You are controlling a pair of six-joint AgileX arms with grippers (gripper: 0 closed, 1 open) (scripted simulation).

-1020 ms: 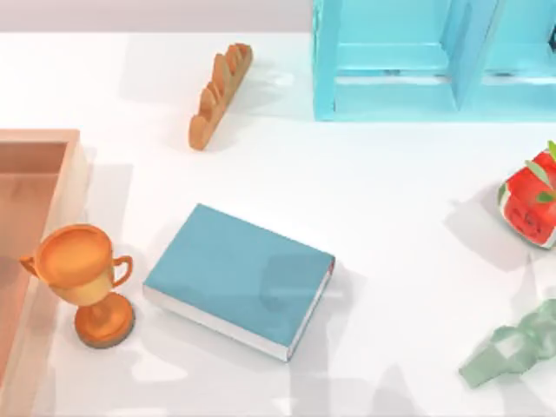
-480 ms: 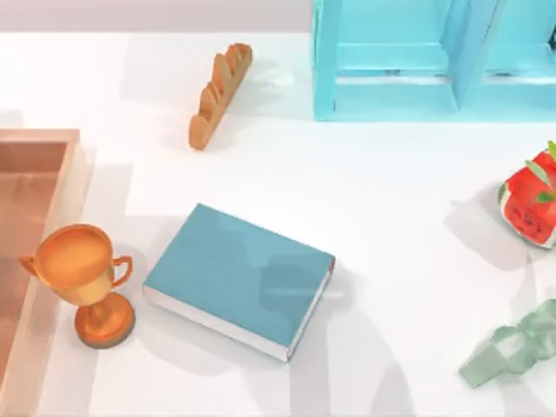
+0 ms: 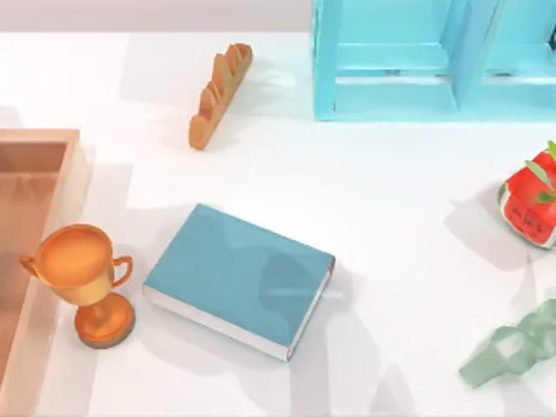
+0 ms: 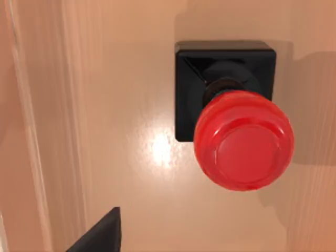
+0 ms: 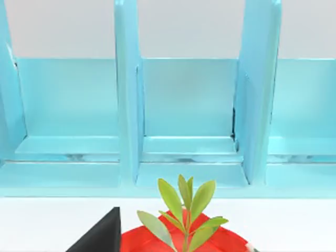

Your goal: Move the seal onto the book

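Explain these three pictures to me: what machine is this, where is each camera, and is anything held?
Two AgileX arms work at a white table. One camera looks down from above; one sits on each wrist. From above: a teal book, a trophy, a wooden tray, bread, a blue shelf cabinet, a watermelon-like cube and a pale green object. The left wrist camera looks down on the seal, which stands on a wooden surface, not held. The right wrist camera faces the cabinet, over the cube.
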